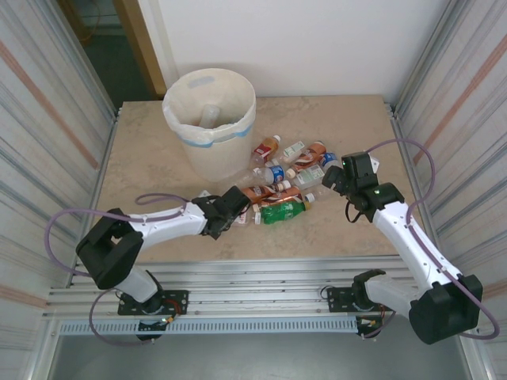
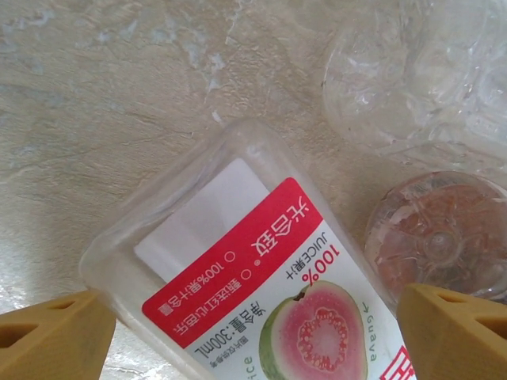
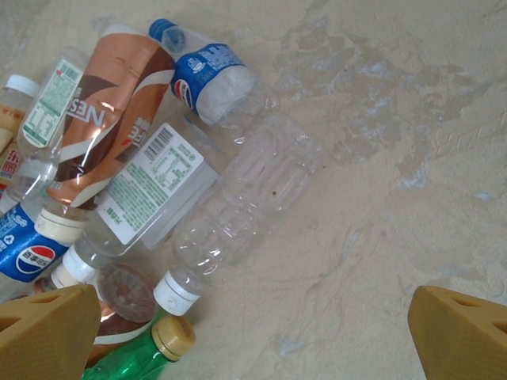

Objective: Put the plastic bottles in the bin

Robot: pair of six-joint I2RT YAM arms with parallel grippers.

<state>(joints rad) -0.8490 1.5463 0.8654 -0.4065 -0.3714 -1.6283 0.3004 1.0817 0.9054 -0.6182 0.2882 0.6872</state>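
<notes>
Several plastic bottles [image 1: 285,184] lie in a heap at the table's middle, right of the cream-white bin [image 1: 210,119] with its blue tape band. My left gripper [image 1: 240,207] is at the heap's left end, open, its yellow fingers [image 2: 55,340] wide apart on either side of a clear square guava juice bottle [image 2: 261,261] with a red label. My right gripper [image 1: 333,180] is open at the heap's right end, over bare table [image 3: 356,237]. Just left of it lie a clear white-capped bottle [image 3: 238,214] and a green bottle [image 3: 142,356].
A bottle [image 1: 209,115] lies inside the bin. Ribbed metal walls [image 1: 47,119] close both sides, and an aluminium rail [image 1: 253,277] runs along the near edge. A brown-labelled bottle [image 3: 111,111] and blue Pepsi bottles [image 3: 206,75] crowd the right wrist view's left.
</notes>
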